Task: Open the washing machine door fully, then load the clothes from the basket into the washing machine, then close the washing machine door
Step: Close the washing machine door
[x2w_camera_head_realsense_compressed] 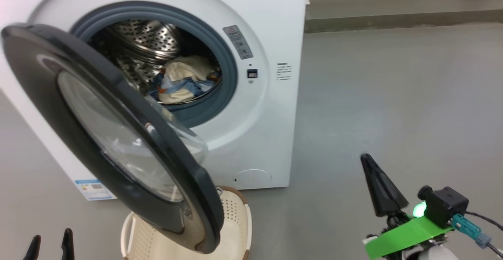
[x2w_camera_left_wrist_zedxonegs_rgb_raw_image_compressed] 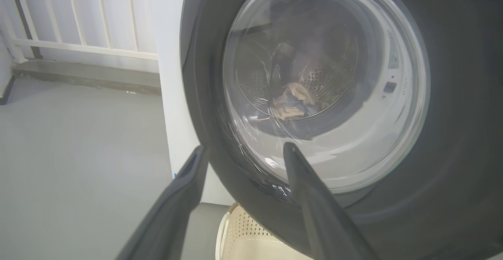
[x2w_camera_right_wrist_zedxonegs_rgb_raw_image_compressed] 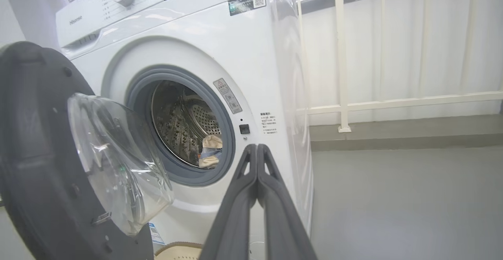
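Observation:
The white washing machine (x2w_camera_head_realsense_compressed: 267, 16) stands with its round black-rimmed door (x2w_camera_head_realsense_compressed: 31, 75) swung out toward me, partly open. The clothes (x2w_camera_head_realsense_compressed: 184, 77), cream and blue fabric, lie inside the steel drum; they also show through the door glass (x2w_camera_left_wrist_zedxonegs_rgb_raw_image_compressed: 292, 103) and from the right (x2w_camera_right_wrist_zedxonegs_rgb_raw_image_compressed: 210, 152). Below the door sits the cream basket (x2w_camera_head_realsense_compressed: 235, 216), and the part I can see holds nothing. My left gripper (x2w_camera_head_realsense_compressed: 51, 246) is open at the lower left, its fingers (x2w_camera_left_wrist_zedxonegs_rgb_raw_image_compressed: 188, 181) close in front of the door's outer face (x2w_camera_left_wrist_zedxonegs_rgb_raw_image_compressed: 452, 173). My right gripper (x2w_camera_head_realsense_compressed: 366, 157) is shut on nothing, out to the right of the machine (x2w_camera_right_wrist_zedxonegs_rgb_raw_image_compressed: 188, 28).
Grey floor (x2w_camera_head_realsense_compressed: 393, 95) stretches open to the right of the machine. A low concrete curb (x2w_camera_head_realsense_compressed: 393, 22) runs behind it, with a white railing (x2w_camera_right_wrist_zedxonegs_rgb_raw_image_compressed: 342, 55) above. The door overhangs the basket (x2w_camera_left_wrist_zedxonegs_rgb_raw_image_compressed: 243, 236).

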